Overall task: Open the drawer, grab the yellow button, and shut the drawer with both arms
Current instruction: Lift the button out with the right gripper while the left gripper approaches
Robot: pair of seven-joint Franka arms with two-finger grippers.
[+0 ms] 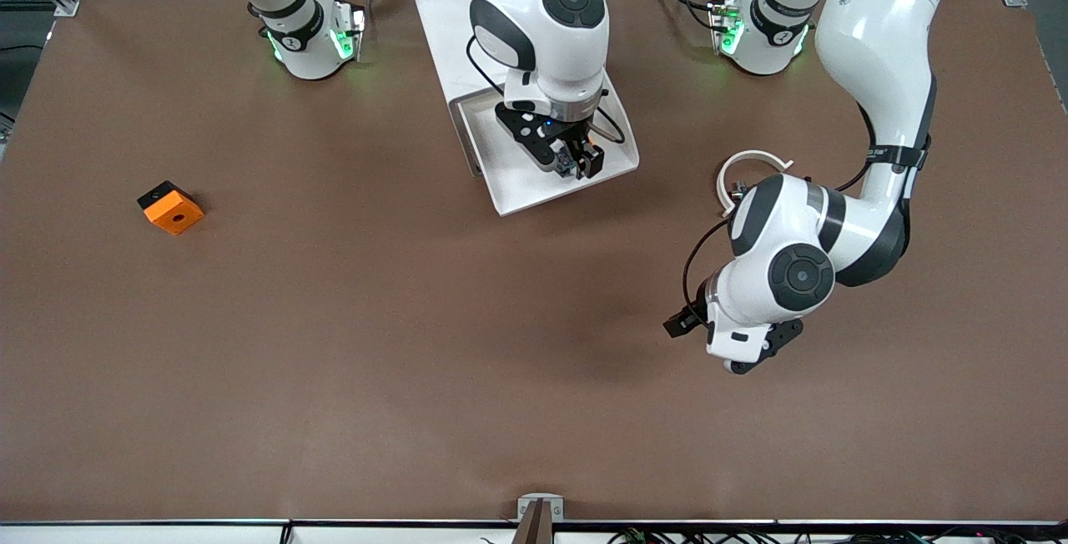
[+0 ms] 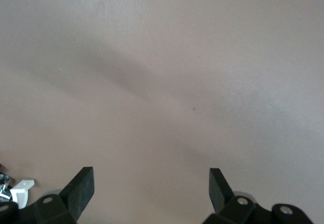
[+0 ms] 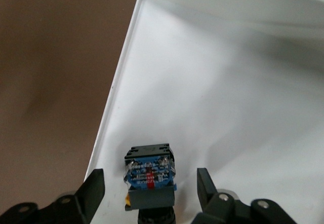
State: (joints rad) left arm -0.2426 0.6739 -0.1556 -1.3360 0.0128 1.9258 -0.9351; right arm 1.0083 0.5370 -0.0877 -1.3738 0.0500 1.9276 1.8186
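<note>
Two tools: the right tool [image 3: 151,186], fingers spread and holding nothing, hangs in the open drawer [image 1: 521,185] straddling the button [image 3: 149,172], a light, rigid part best pinched across its blue-black body, while the left tool [image 2: 152,186] moves wide open over bare tabletop [image 1: 417,319].

the white right arm with black joint bands reaches from its base at 11 o'clock toward the middle, its black two-finger right gripper [image 1: 577,162] [image 3: 151,191] pointing down, jaws apart. the white left arm bends from 1 o'clock; its black left gripper [image 1: 699,329] [image 2: 152,188] hangs over bare bench, jaws wide.
</note>
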